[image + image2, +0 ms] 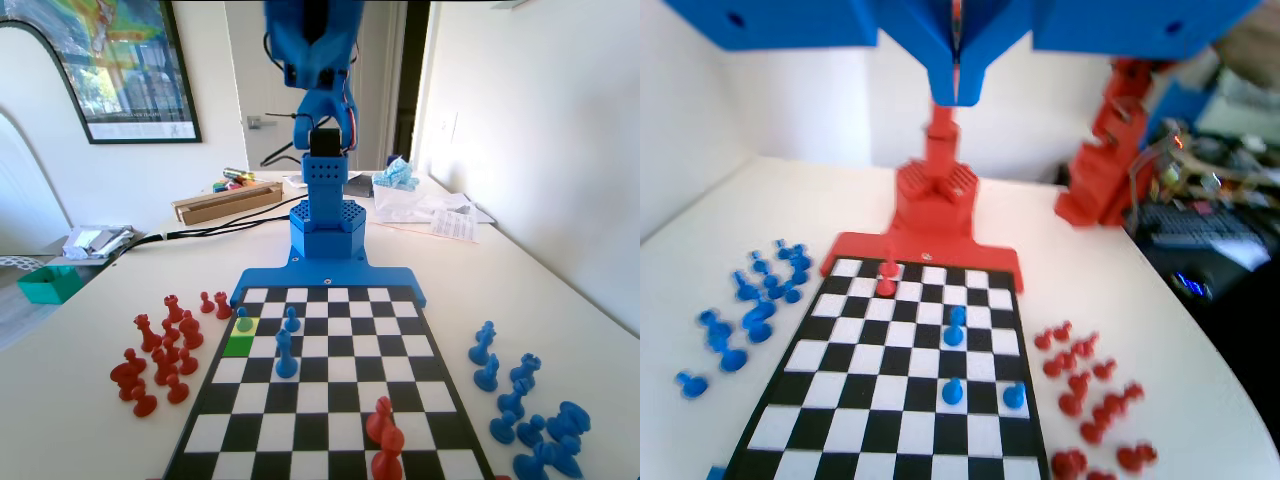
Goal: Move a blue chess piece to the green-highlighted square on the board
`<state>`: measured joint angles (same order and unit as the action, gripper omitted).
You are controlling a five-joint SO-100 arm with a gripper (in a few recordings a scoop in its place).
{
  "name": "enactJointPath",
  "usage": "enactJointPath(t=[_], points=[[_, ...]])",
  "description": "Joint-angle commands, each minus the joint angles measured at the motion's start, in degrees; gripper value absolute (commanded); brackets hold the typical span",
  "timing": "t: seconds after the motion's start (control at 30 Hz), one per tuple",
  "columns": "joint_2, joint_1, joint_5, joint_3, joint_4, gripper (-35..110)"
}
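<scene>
The claw [956, 60] hangs high above the board [455, 425], its two jaws pressed together at a narrow seam and holding nothing; in the fixed view the blue arm [322, 60] rears up at the far end, well clear of every piece. The blue chess piece [243, 319], a short pawn, stands on the pale yellow cell [250, 327] in the board's left column of the fixed view, and the green-highlighted square [238, 346] lies directly in front of it, touching that cell and unoccupied. In the wrist view the same pawn [1014, 396] sits near the board's right edge, low in the picture.

Risk: a second short blue pawn [292, 319] stands near the target pawn, and a taller blue piece [286, 354] stands just beside the green square; a descent aimed slightly off could grasp the wrong pawn or topple the taller one. The jaws must part before descent, or they would strike the pawn's head.

Room: the pawn lies at the board's rim, with red pieces [160, 350] clustered on the surface just beyond it, so sideways slack there is small. The board's middle is largely bare. Two red pieces [385, 440] stand close together at the near edge.
</scene>
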<state>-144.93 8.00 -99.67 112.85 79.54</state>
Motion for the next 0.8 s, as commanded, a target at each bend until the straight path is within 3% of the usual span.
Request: enactJointPath(t=[0.0, 0.4, 0.77], points=[[5.7, 4.6, 3.0, -3.5, -2.4, 1], [22.1, 17.6, 13.4, 2.3, -8.3, 1], [34.4, 21.8, 19.4, 7.2, -14.2, 1]])
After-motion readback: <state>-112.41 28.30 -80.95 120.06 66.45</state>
